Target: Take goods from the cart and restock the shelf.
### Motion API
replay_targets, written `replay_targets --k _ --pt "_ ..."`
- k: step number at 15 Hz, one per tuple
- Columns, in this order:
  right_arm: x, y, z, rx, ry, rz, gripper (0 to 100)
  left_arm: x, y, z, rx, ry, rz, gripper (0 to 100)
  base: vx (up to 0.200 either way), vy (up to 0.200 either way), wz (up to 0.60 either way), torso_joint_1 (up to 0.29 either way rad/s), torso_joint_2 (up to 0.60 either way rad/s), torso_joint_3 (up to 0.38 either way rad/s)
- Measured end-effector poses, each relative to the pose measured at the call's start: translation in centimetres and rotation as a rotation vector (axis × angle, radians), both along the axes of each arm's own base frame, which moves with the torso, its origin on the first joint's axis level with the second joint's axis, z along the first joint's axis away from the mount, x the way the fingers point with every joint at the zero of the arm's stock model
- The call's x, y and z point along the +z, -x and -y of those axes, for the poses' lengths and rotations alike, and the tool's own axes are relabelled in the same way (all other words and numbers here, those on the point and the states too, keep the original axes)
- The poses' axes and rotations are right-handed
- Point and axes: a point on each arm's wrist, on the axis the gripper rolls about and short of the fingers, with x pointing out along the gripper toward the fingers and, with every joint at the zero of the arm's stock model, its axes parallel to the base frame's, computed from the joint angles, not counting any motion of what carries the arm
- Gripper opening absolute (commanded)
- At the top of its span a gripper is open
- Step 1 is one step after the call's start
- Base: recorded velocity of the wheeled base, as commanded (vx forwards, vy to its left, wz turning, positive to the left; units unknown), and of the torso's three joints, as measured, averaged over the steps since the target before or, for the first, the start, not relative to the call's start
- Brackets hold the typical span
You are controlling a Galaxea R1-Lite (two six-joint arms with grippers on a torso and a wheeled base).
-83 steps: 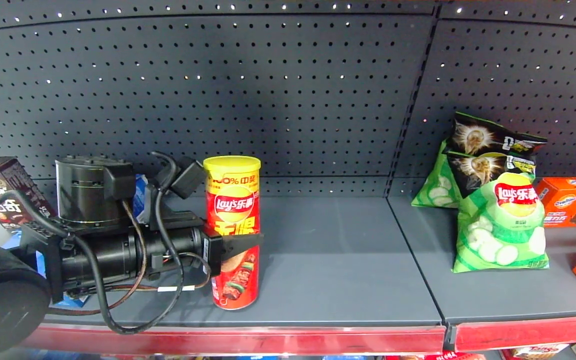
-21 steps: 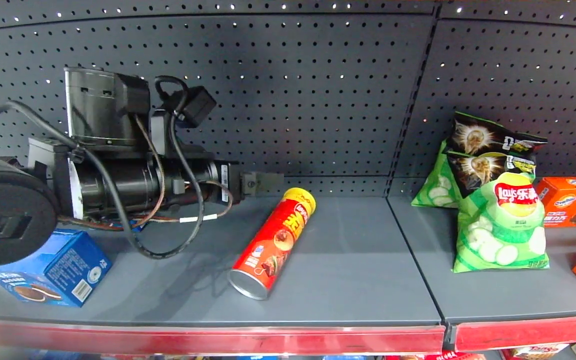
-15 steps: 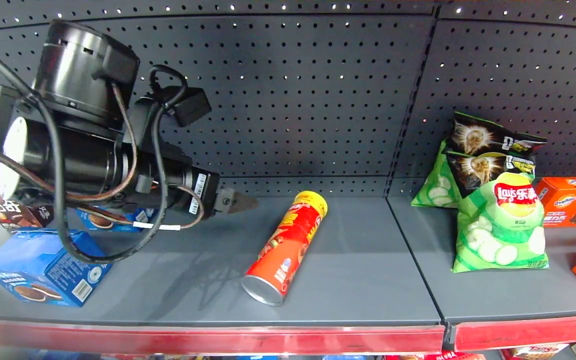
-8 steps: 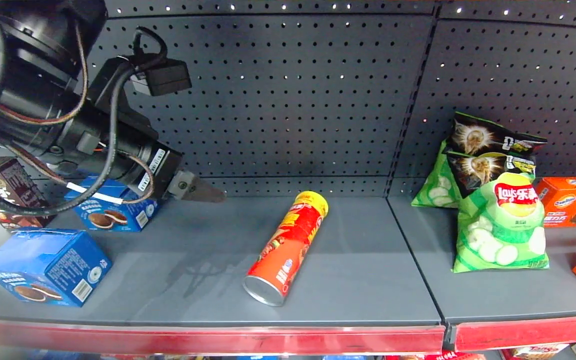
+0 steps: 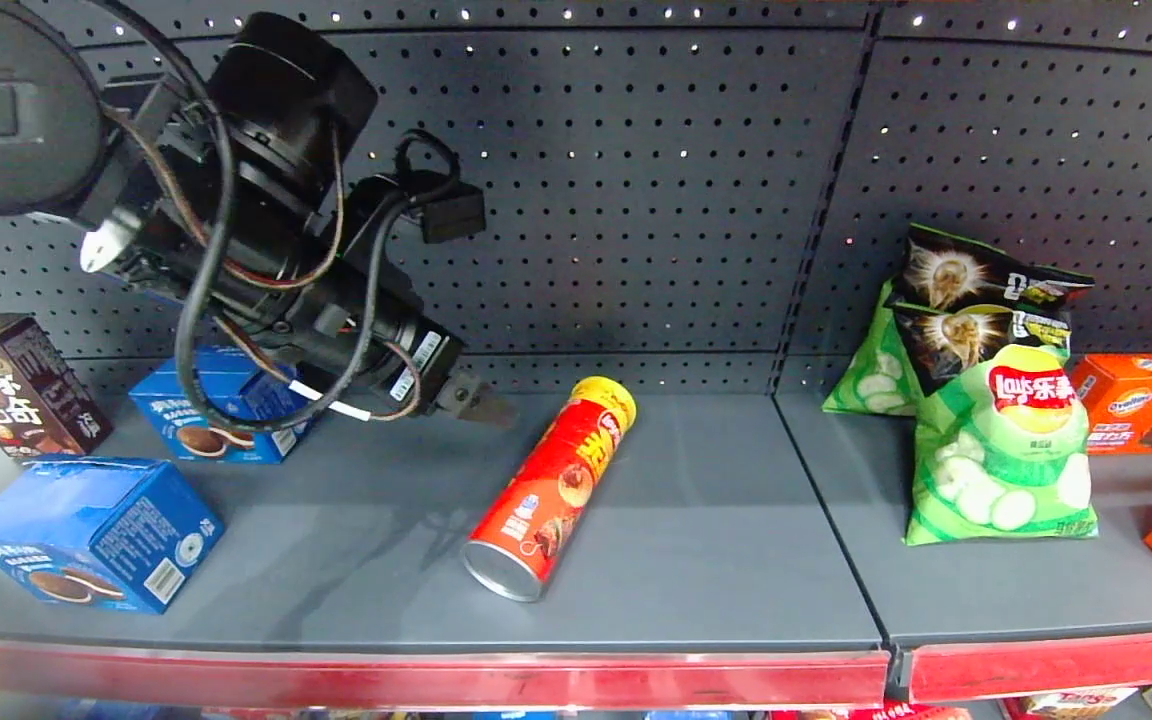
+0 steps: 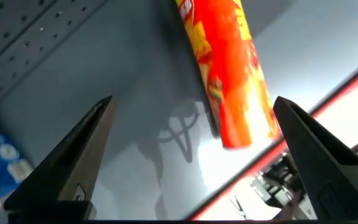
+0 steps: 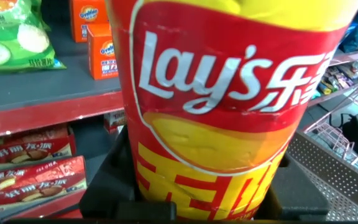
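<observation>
One can (image 5: 548, 490) lies on its side on the shelf (image 5: 716, 530) (hardly tidy), your left jaws wide and empty near it; your right jaws hold a second can (image 7: 229, 106), not yet shelved.

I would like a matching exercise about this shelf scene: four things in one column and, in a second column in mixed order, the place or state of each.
Column one
1. lying can
2. green bag
3. left gripper
4. second can

Column two
A. held in the right gripper
B. on its side on the shelf, yellow lid toward the back wall
C. fingers open, above the shelf, holding nothing
D. standing on the right shelf section, in front of a dark bag

Pairs: 1-B, 2-D, 3-C, 4-A
</observation>
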Motion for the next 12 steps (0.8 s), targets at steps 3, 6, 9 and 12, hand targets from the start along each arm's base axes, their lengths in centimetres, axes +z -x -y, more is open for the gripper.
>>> replay_targets --k 3,6,9,12 --pt "-0.3 0.2 -0.1 -0.005 0.000 -0.013 0 -0.9 -1.4 0.9 -0.002 -0.011 -0.014 100 0.000 0.000 0.00 0.000 0.00 0.000" --pt "-0.6 0.4 -0.1 -0.010 -0.001 -0.023 0 -2.1 -2.4 2.9 -0.037 -0.025 -0.032 100 0.000 0.000 0.00 0.000 0.00 0.000" --pt "-0.9 0.5 -0.2 -0.024 0.001 -0.024 0 -3.1 -2.7 4.9 -0.079 -0.039 -0.048 100 0.000 0.000 0.00 0.000 0.00 0.000" --pt "-1.2 0.4 -0.1 -0.026 0.002 -0.029 0 -3.3 -2.8 6.1 -0.105 -0.044 -0.044 100 0.000 0.000 0.00 0.000 0.00 0.000"
